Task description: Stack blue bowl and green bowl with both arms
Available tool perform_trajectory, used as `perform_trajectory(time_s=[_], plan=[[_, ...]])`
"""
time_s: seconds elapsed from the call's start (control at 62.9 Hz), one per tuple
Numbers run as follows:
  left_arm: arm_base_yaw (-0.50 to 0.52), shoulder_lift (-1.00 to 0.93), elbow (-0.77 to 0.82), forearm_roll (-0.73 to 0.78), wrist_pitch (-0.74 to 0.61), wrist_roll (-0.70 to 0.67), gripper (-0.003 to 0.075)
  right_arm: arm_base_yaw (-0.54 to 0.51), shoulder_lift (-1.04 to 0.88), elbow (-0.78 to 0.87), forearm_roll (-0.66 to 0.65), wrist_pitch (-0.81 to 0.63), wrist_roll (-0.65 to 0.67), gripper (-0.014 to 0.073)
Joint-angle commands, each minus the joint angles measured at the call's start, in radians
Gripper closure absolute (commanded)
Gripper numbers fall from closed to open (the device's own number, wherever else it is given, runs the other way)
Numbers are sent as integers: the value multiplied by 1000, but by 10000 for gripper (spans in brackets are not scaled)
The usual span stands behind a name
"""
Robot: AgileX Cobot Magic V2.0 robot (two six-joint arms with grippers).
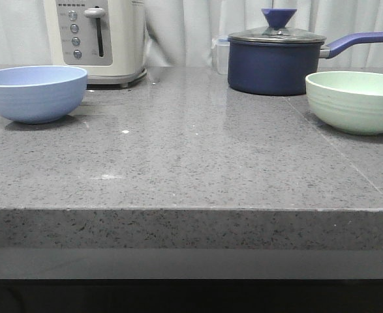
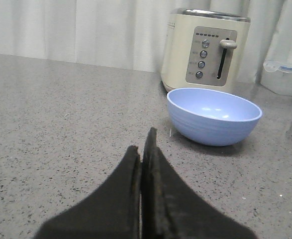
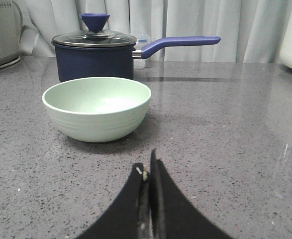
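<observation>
The blue bowl (image 1: 33, 93) stands upright and empty at the far left of the grey counter; it also shows in the left wrist view (image 2: 214, 115). The green bowl (image 1: 354, 101) stands upright and empty at the far right, and shows in the right wrist view (image 3: 97, 107). My left gripper (image 2: 142, 144) is shut and empty, short of the blue bowl. My right gripper (image 3: 146, 167) is shut and empty, short of the green bowl. Neither arm shows in the front view.
A cream toaster (image 1: 96, 39) stands behind the blue bowl. A navy lidded saucepan (image 1: 277, 59) with a long handle stands behind the green bowl, with a clear plastic container (image 1: 221, 53) beside it. The counter's front edge (image 1: 178, 210) runs across the front view.
</observation>
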State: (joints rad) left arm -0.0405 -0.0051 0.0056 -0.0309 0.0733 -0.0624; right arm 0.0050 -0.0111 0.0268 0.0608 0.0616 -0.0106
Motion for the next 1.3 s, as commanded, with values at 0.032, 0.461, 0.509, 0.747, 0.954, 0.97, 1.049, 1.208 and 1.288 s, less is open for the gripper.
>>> perform_trajectory(time_s=[0.032,0.461,0.509,0.747,0.954,0.97,1.049,1.208,1.288], plan=[[-1,-16,5,-8,-84,-2,740,-4,-19,-16,-12,-74,-4,648],[-1,-16,5,-8,-84,-2,740,-4,-19,-16,-12,-74,-4,648],[-1,-16,5,-8,-84,-2,740,-4,-19,-16,-12,-74,-4,648],[-1,-16,5,-8,-86,-2,740,-4,-19,-16,-12,-85,-4,648],[-1,-16,-40,-8,-136,-2,740,-4,-19,-43,-12,-115,-4,648],[-1,-16,-48,-8,-136,-2,740,-4,-19,-50,-12,-110,-4,648],[-1,-14,-106,-8,-117,-2,740,-4,-19,-106,-12,-86,-4,648],[-1,9,-268,-8,-45,-2,740,-4,-2,-269,-12,8,-4,648],[-1,45,-371,-8,38,-2,740,-4,29,-358,-13,66,-4,648]])
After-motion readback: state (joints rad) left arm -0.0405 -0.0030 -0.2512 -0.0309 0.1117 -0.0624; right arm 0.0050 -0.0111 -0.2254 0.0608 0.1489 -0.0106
